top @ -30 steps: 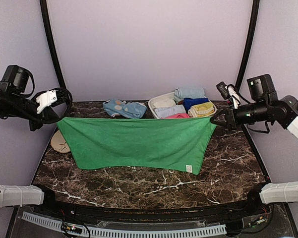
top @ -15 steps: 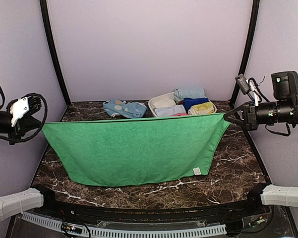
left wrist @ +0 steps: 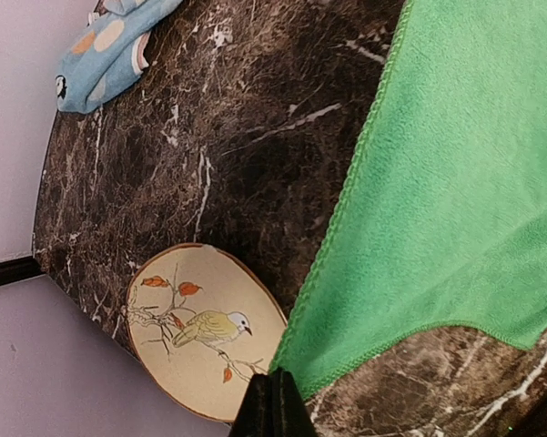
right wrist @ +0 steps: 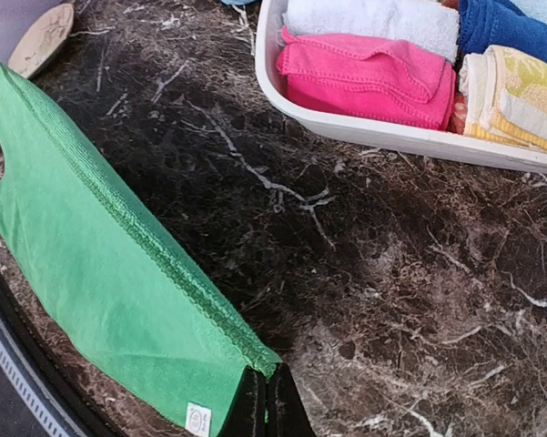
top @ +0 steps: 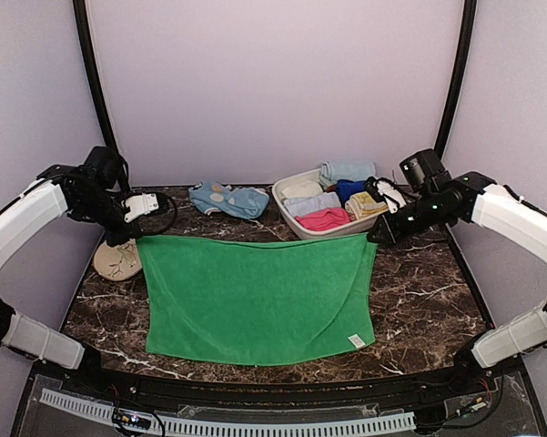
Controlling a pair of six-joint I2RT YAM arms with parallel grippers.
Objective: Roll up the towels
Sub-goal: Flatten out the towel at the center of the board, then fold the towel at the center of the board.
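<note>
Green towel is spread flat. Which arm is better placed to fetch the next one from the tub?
Right, probably. The right gripper pinches the green towel's far corner right beside the tub; the left gripper pinches the other far corner, across the table by the bird disc.

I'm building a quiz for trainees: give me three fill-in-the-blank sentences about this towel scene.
The left gripper and right gripper each pinch a ____ of the green towel. In the basket, the towel nearest the green one is ____. The oval disc beside the left gripper shows a painted ____.
Missing words: corner, pink, bird.
</note>
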